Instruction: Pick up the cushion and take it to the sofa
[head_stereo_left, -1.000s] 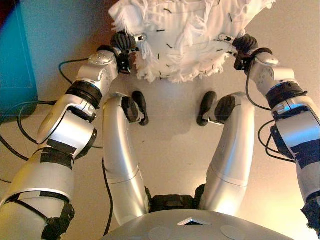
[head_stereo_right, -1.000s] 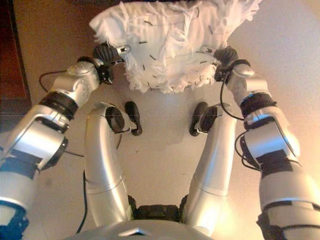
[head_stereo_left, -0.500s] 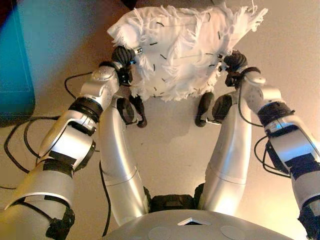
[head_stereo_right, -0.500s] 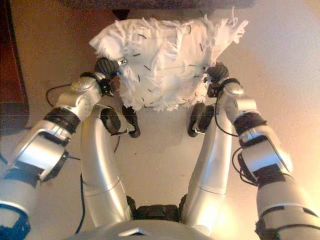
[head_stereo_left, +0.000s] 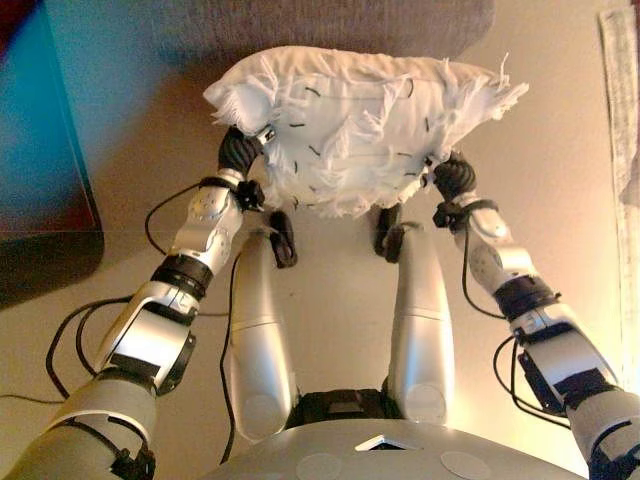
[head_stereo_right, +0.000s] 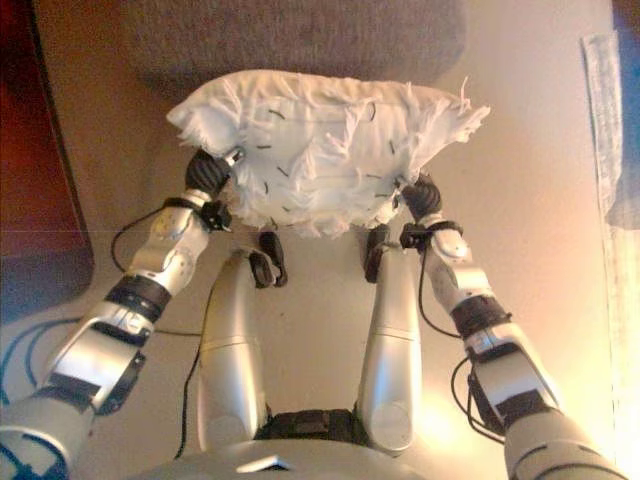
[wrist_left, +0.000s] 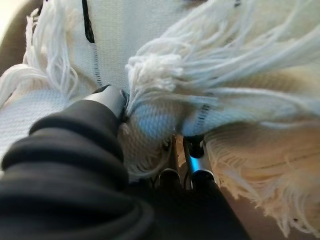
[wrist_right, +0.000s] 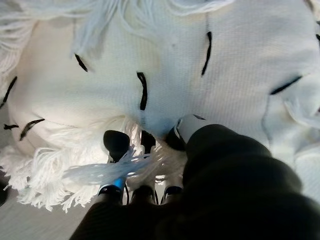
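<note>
The white fringed cushion (head_stereo_left: 355, 130) hangs above the floor just in front of the grey sofa (head_stereo_left: 330, 25), its far edge overlapping the sofa's front. The left hand (head_stereo_left: 240, 155) and right hand (head_stereo_left: 452, 178) clamp its two sides, fingers (wrist_right: 116, 142) curled into the fabric.

A home: grey sofa (head_stereo_left: 330, 25) and fringed cushion (head_stereo_left: 350, 125).
</note>
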